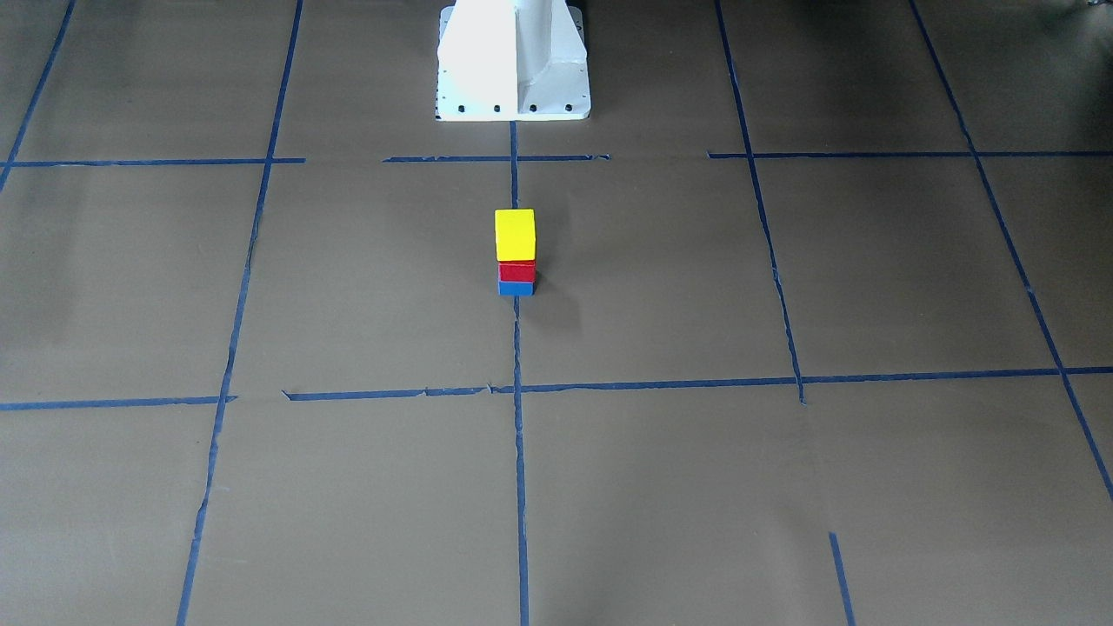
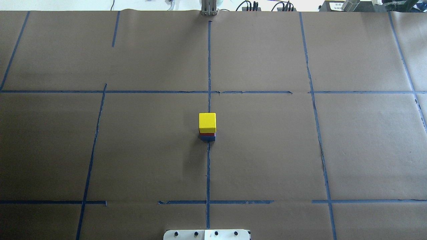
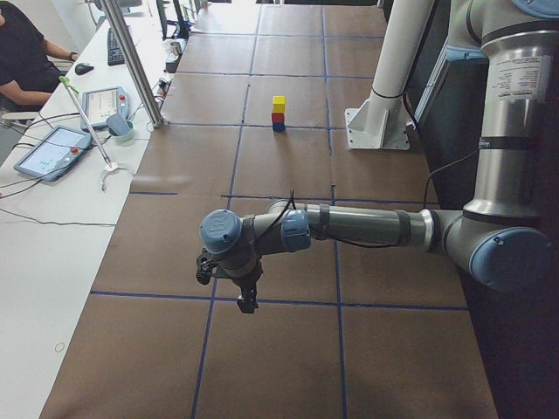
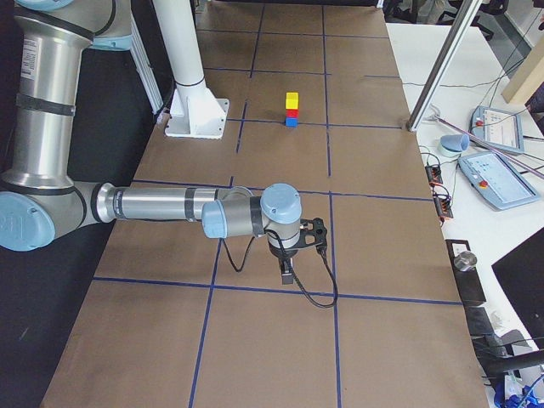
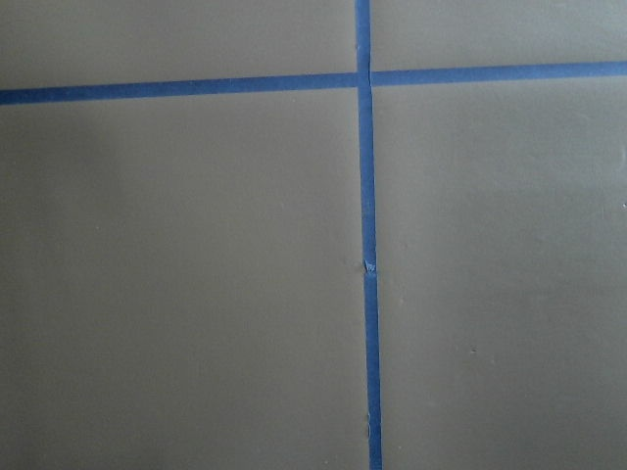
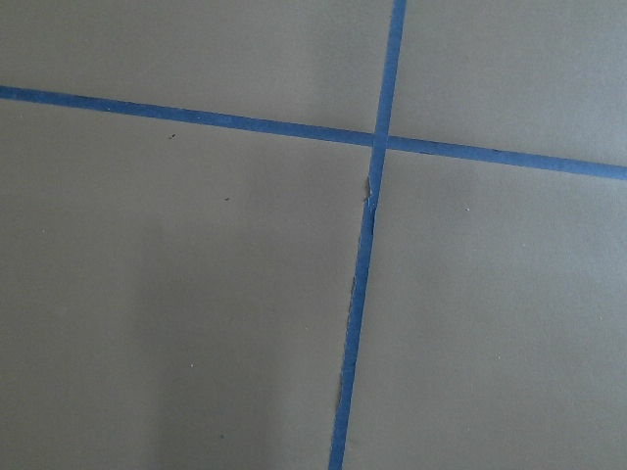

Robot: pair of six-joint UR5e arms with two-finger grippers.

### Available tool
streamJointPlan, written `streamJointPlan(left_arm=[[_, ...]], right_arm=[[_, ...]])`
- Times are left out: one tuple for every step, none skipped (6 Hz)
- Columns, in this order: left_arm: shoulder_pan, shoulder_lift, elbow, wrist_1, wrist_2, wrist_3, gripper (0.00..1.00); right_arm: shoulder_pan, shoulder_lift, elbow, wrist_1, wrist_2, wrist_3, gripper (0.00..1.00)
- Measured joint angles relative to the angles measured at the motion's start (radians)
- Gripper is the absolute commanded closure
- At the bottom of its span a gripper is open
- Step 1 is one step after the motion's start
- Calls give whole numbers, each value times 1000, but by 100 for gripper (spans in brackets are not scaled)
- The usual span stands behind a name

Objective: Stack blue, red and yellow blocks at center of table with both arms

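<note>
A three-block stack stands on the centre tape line of the brown table (image 1: 696,287): the yellow block (image 1: 515,235) on top, the red block (image 1: 516,272) under it, the blue block (image 1: 516,288) at the bottom. Overhead, the yellow block (image 2: 207,122) hides most of the red block (image 2: 207,134) and the blue block (image 2: 208,137). Both arms are folded far from the stack. The left gripper (image 3: 247,301) points down near the table's left end, and the right gripper (image 4: 289,276) near its right end. I cannot tell whether either is open. Both wrist views show only paper and tape.
The white pedestal (image 1: 513,61) stands behind the stack on the robot's side. A side desk beyond the table's far edge carries tablets (image 3: 52,148), cables and a metal pole (image 3: 140,61). A seated person (image 3: 22,52) is at that desk.
</note>
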Motion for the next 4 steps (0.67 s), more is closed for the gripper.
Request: streamJointPlan(left_arm=[[0,-2,-1,-11,44,-4,0],[0,-3,-1,-28,80,-5,0],[0,-3,-1,-42,91,-5,0],[2,1,2,-56,94,-5,0]], right_arm=[[0,-2,1,1,-8,-2,0],[0,-4,2,2,-11,-3,0],[0,-4,2,3,-11,-3,0],[0,-5,2,3,-10,-3,0]])
